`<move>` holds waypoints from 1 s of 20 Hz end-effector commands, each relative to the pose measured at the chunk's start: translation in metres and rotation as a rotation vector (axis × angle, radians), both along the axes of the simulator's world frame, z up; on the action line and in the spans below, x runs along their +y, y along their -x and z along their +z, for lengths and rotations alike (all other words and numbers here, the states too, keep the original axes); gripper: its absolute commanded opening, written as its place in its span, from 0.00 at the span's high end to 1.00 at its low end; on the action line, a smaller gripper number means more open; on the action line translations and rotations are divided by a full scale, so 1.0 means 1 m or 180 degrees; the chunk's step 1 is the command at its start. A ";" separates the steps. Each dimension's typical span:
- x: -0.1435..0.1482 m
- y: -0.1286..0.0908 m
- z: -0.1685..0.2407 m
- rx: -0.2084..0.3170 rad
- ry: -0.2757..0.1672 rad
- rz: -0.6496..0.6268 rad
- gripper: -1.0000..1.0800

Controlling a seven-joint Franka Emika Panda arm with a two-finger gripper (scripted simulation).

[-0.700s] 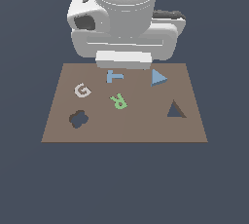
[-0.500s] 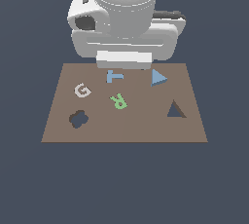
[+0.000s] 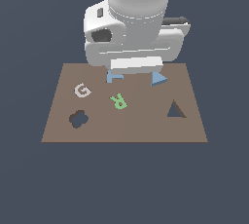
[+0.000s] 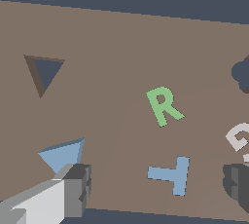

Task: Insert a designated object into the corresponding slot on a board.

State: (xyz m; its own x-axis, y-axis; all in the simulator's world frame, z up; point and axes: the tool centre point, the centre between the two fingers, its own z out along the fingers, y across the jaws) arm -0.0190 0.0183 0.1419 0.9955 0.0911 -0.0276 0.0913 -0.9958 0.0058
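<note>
One brown board [image 3: 124, 125] carried everything. Above its far edge, the tool [image 4: 155, 189] hung with fingers [image 4: 78, 184] spread wide, gripping nothing. Next, the triangular slot [image 3: 176, 110] lay empty, well apart from the light-blue triangle [image 3: 158, 79] resting flat just beside one finger.

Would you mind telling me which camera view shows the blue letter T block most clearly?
The wrist view: the blue letter T block lies fully visible on the flat brown board, near the green letter R. In the exterior view, the arm's white body hides at most a sliver of it, leaving most showing.
</note>
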 end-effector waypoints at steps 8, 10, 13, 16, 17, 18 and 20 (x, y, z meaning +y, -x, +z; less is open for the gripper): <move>0.043 0.011 -0.039 -0.0031 -0.0029 0.0976 0.04; 0.054 0.016 -0.049 -0.0039 -0.0036 0.1220 0.04; 0.066 0.023 -0.061 -0.0050 -0.0044 0.1542 0.04; 0.076 0.030 -0.072 -0.0059 -0.0051 0.1810 0.04; 0.079 0.032 -0.075 -0.0061 -0.0053 0.1887 0.04; 0.081 0.035 -0.078 -0.0064 -0.0054 0.1958 0.04; 0.085 0.038 -0.083 -0.0067 -0.0056 0.2080 0.04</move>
